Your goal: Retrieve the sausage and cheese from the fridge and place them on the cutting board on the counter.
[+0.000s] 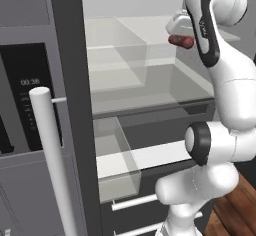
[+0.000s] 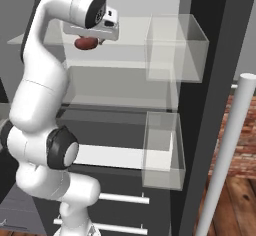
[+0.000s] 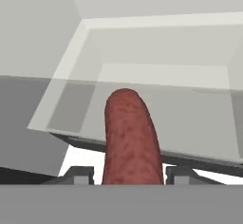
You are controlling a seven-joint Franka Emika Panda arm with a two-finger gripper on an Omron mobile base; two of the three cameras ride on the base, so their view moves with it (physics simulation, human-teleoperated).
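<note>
While you hold the sausage (image 3: 130,140) between the two fingers of the gripper (image 3: 129,173), please think first about the way out of the fridge (image 1: 70,80). Seen from the hand, the pincer is closed on the middle of the link, with one dark fingertip (image 3: 79,174) on each side, and one end points forward over the glass shelf (image 3: 190,123). From the right base camera the sausage (image 2: 86,43) hangs just under the hand, above the upper shelf (image 2: 125,55) and, I judge, no longer touching it.

The grip takes only the middle, so the link can swing or slide if you move fast. I advise you to pull straight back, slowly, and keep the hand level until the sausage is fully outside the open compartment. Watch the clear door bins (image 2: 175,45) at the right and the shelf edge below; a knock there could push the link out of the fingers.

I cannot see the cheese, the cutting board or the counter from here, so the placing and the second trip are still to do.
</note>
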